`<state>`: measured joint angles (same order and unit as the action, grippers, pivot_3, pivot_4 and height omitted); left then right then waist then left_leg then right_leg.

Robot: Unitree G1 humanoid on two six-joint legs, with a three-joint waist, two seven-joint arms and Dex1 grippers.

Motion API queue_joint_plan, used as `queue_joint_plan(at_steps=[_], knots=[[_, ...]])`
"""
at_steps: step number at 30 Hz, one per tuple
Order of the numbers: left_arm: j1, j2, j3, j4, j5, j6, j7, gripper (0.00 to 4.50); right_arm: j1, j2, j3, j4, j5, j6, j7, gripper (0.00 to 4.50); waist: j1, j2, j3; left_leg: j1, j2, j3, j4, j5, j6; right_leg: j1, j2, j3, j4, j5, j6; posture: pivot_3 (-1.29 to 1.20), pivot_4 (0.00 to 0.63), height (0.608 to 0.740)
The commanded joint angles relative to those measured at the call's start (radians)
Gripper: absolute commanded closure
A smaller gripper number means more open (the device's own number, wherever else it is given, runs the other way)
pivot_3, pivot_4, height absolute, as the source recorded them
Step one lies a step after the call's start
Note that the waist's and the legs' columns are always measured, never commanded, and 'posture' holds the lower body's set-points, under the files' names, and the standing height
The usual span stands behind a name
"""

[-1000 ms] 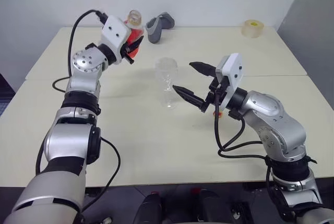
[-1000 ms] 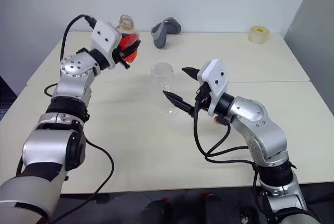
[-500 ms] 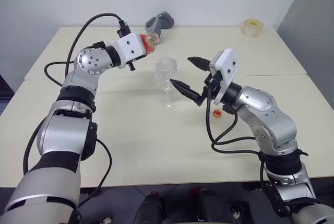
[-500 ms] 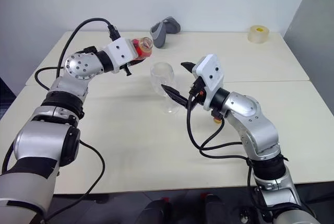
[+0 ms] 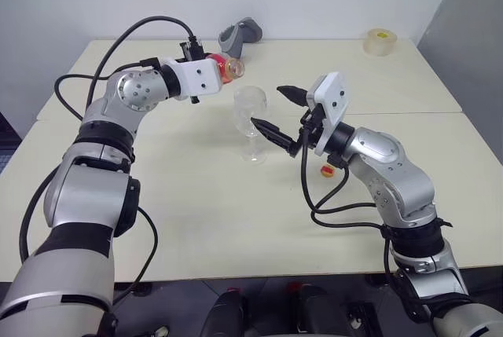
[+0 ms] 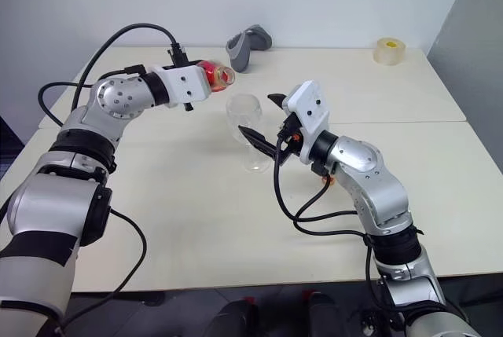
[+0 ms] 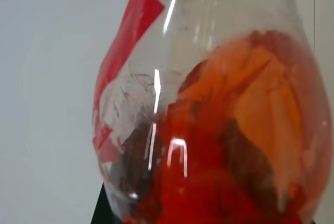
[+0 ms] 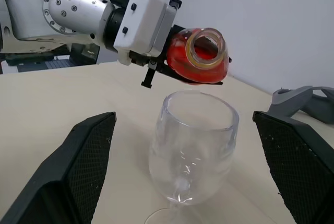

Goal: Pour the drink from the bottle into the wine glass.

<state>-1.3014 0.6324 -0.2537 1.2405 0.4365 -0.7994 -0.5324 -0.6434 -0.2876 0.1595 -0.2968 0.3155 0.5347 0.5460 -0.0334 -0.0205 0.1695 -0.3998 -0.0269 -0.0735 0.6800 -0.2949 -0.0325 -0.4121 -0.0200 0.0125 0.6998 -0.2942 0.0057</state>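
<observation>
The wine glass (image 5: 251, 121) stands upright mid-table, and its bowl (image 8: 193, 145) looks clear. My left gripper (image 6: 198, 86) is shut on the bottle (image 5: 227, 67), which lies tipped on its side just above and behind the glass rim. The bottle's uncapped mouth (image 8: 205, 47) faces the glass. The red drink (image 7: 209, 182) pools in the bottle's belly. My right gripper (image 5: 269, 108) is open, one finger on each side of the glass bowl, not touching it.
A small yellow and red cap (image 5: 327, 170) lies on the table under my right forearm. A grey handled tool (image 5: 238, 34) and a roll of tape (image 5: 380, 41) sit at the far edge of the table (image 5: 196, 211).
My left wrist has rolled, tipping the bottle from upright onto its side with the mouth swung towards the glass. My right gripper has edged closer around the glass.
</observation>
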Motion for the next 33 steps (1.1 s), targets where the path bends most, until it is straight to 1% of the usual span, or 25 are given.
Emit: queue_joint_plan(at_steps=[1, 21, 33], knots=[[-0.055, 0.026, -0.011, -0.005, 0.020, -0.031, 0.046, 3.34, -0.029, 0.005, -0.009, -0.016, -0.003, -0.027, 0.005, 0.00, 0.000, 0.000, 0.000, 0.000, 0.000, 0.000, 0.000, 0.000, 0.000, 0.000, 0.000, 0.000, 0.000, 0.000, 0.000, 0.00, 0.150, 0.740], [-0.119, 0.072, -0.120, 0.006, 0.178, -0.125, 0.210, 3.34, -0.032, 0.011, -0.001, -0.007, -0.021, -0.037, 0.020, 0.00, 0.000, 0.000, 0.000, 0.000, 0.000, 0.001, 0.000, 0.000, 0.000, -0.001, 0.000, 0.000, 0.001, 0.000, 0.000, 0.00, 0.150, 0.740], [-0.133, 0.089, -0.148, 0.012, 0.221, -0.138, 0.261, 3.34, -0.034, 0.017, -0.002, 0.000, -0.024, -0.044, 0.026, 0.00, -0.001, 0.000, 0.000, 0.000, 0.000, 0.001, 0.000, 0.000, 0.000, -0.002, 0.000, 0.000, 0.002, 0.000, 0.000, 0.00, 0.150, 0.740]])
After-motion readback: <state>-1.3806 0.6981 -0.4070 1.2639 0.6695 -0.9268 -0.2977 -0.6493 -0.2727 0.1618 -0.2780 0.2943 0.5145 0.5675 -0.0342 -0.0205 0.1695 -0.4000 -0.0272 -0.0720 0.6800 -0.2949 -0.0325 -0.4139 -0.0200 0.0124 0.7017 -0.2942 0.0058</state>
